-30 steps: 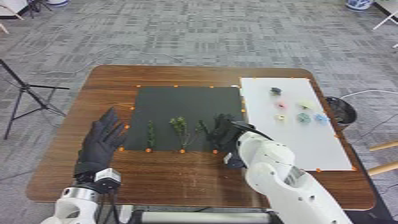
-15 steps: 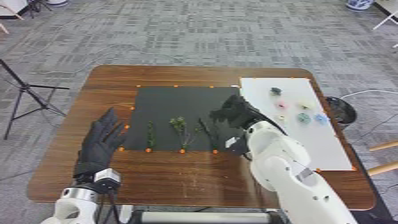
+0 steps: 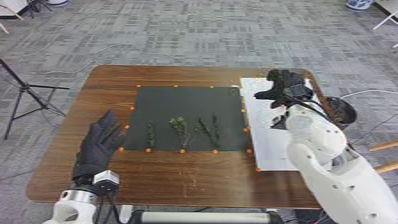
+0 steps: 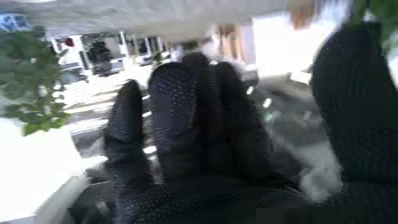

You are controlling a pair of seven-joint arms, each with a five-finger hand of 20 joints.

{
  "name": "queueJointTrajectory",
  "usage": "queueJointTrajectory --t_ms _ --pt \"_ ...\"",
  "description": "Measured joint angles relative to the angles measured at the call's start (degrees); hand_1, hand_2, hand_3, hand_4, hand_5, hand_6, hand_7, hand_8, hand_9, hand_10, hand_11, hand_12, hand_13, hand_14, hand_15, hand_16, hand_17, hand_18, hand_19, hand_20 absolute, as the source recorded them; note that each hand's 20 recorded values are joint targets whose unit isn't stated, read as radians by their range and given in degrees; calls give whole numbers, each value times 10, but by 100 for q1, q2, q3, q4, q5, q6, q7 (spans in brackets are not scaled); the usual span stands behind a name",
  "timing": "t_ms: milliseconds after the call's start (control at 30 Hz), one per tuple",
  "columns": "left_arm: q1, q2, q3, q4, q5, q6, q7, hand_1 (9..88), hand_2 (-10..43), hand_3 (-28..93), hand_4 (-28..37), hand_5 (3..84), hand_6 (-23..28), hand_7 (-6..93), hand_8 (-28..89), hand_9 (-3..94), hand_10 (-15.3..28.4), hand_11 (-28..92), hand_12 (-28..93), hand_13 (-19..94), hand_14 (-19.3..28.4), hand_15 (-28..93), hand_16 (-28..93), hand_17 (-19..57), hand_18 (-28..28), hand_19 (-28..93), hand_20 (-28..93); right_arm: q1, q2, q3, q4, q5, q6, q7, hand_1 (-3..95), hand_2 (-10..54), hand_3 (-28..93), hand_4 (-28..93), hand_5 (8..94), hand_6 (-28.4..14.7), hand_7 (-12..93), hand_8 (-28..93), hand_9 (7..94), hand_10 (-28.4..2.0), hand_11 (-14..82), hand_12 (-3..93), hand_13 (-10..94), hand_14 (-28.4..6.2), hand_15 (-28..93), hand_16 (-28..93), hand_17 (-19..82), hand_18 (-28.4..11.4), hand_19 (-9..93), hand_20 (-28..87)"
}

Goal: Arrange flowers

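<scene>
On the black mat [image 3: 173, 102] lie green sprigs: a thin one [image 3: 150, 135], a bushier one [image 3: 179, 126] and a long forked one [image 3: 214, 131]. My right hand [image 3: 284, 89] is over the upper part of the white sheet [image 3: 271, 150], open; it and its arm cover the area of the small flowers. In the right wrist view my right hand [image 4: 182, 135] has straight fingers and a thumb held apart, with no thing seen between them. My left hand [image 3: 95, 145] is open over the table's left side, apart from the mat.
The brown table [image 3: 200, 175] has rounded corners, and small orange markers edge the mat and sheet. A dark bin [image 3: 348, 111] stands on the floor beyond the right edge. A black tripod [image 3: 31, 95] is off the left side. Green foliage [image 4: 31, 80] shows in the right wrist view.
My right hand has moved from the right part of the black mat, beside the long sprig, up and right over the white sheet. The sprig stays on the mat. My left hand has kept still.
</scene>
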Motion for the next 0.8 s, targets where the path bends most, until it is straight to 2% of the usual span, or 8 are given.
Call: queueJointTrajectory --t_ms 133,267,433,633,800 --pt "11 -4 -8 -6 0 1 4 268 -8 508 -279 221 -4 168 -90 172 87 82 195 142 112 37 105 -147 190 387 75 -210 251 261 -57 33 -678 185 492 -95 396 -283 419 -81 255 -85 465 -145 311 251 501 -114 777 247 204 -222 765 414" --pt "20 -6 -13 -10 0 6 6 268 -8 509 -279 221 -4 168 -90 172 87 82 195 142 112 36 106 -147 190 386 75 -490 429 364 -117 75 -670 177 517 -95 339 -283 411 -84 254 -85 461 -144 323 260 495 -114 772 252 202 -222 762 416" --pt "19 -6 -12 -10 -2 10 13 268 -8 509 -280 221 -3 168 -90 172 87 81 196 142 111 35 106 -148 190 387 76 -618 513 335 -55 113 -742 123 509 -95 359 -283 424 -78 265 -89 464 -142 373 273 490 -113 764 245 200 -221 758 417" --pt "18 -6 -9 -10 -5 13 23 268 -8 509 -280 221 -3 168 -90 172 86 81 197 142 111 35 106 -148 190 387 76 -582 545 203 197 17 -758 8 410 -95 595 -283 464 -57 299 -105 500 -136 405 274 512 -105 756 251 217 -213 771 417" --pt "15 -5 -3 -10 -5 16 24 267 -8 510 -280 221 -3 167 -90 172 86 81 197 142 111 35 107 -148 190 387 76 -432 607 -113 578 -356 -629 -84 371 -95 692 -283 485 -46 319 -114 521 -133 434 284 532 -100 753 256 227 -210 781 416"
